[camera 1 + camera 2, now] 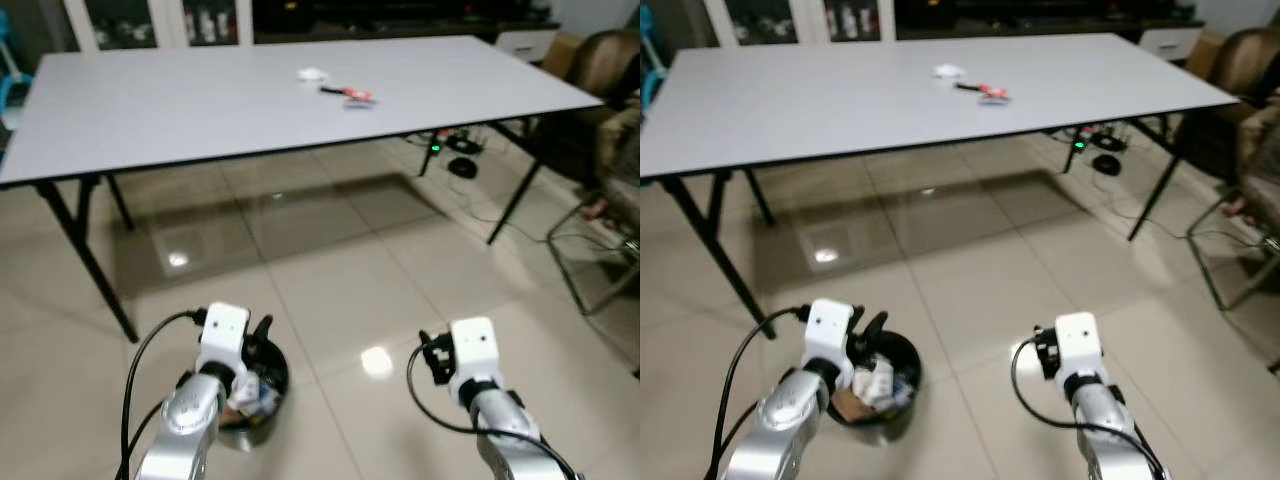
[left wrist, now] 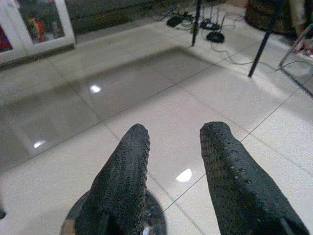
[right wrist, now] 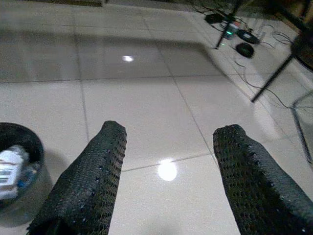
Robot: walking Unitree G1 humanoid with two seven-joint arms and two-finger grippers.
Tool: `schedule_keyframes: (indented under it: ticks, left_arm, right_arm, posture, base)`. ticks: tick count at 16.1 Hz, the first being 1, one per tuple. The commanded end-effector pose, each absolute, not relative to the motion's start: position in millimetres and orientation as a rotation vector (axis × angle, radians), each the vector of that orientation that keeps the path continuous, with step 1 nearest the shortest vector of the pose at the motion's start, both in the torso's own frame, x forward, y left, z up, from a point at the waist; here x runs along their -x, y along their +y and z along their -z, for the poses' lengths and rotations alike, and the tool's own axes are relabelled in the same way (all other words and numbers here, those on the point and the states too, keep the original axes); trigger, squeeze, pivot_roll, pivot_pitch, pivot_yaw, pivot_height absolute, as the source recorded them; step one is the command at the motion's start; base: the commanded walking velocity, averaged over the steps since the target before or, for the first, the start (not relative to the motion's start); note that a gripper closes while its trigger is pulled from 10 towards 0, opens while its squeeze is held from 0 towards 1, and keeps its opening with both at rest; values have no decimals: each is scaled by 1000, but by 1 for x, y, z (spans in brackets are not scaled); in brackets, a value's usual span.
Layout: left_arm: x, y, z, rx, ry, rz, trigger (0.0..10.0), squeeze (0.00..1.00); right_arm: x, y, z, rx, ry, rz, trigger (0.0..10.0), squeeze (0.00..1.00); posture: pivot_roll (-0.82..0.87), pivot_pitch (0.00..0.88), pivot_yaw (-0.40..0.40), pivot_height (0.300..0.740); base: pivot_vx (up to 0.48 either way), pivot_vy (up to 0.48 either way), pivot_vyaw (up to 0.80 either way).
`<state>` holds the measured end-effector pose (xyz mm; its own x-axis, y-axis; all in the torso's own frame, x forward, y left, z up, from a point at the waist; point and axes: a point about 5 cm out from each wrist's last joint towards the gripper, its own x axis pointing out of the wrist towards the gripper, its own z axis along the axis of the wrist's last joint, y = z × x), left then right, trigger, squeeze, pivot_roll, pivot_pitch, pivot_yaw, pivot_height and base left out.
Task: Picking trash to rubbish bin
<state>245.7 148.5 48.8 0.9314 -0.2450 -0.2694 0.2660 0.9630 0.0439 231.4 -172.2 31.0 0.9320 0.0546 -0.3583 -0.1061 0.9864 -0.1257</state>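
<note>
- Bin [image 1: 880, 385]: small, round and black, standing on the tiled floor [image 1: 330, 270] in front of the robot, on its left side. It holds trash [image 1: 872, 383]: crumpled white paper and other scraps, partly hidden by the left arm.
- Left gripper [image 2: 173, 171]: held over the bin's far rim. The wrist view shows its two black fingers [image 2: 124, 171] spread apart with nothing between them; the bin's edge shows beneath the fingertips.
- Right gripper [image 3: 166, 169]: held above bare tile, well to the right of the bin. Fingers apart, nothing between them. The bin [image 3: 19, 171] sits off to one side in its wrist view, with white paper visible inside.
- Table [image 1: 150, 110]: long, grey top on thin black legs, standing beyond the bin across a stretch of open floor.
- On the table, near its middle: a small white scrap [image 1: 312, 74] and, just beside it, a red and black wrapper [image 1: 350, 95]. Details of both are too small to make out.
- Under the table's right end: cables [image 1: 455, 150] and a device with a green light on the floor.
- Right edge: a brown chair [image 1: 600, 70] near the table corner and a metal frame [image 1: 590, 260] nearer the robot.
- Behind the table: glass-fronted cabinets [image 1: 160, 20].
</note>
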Motion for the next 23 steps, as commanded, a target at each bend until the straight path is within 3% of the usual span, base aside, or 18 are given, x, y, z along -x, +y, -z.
schedule_keyframes:
  ticks: [1,7,10,17,23]
  left_arm:
    - [-246,153,-49,-97,278,243,10000,0]
    - [-247,150,-51,-109,276,250,10000,0]
    - [-249,152,-56,-11,268,228,10000,0]
    - [-247,153,-73,-110,144,265,10000,0]
    - [-248,154,-91,-138,78,279,10000,0]
  right_arm:
    - [-234,-169,-34,146,340,-89,10000,0]
    - [-236,-171,-33,145,335,-84,10000,0]
    - [-237,-172,-34,149,334,-91,10000,0]
    - [-241,-176,-37,81,322,-48,10000,0]
    - [-249,-181,-44,70,290,-24,10000,0]
  posture:
    - [-32,42,-35,740]
    - [-28,38,-44,740]
    - [-25,36,-50,740]
    - [-24,24,-54,740]
    - [-14,15,-55,740]
  base:
    - [0,-480,0]
    - [0,-480,0]
    - [0,320,0]
    - [0,69,0]
    - [352,0,-783]
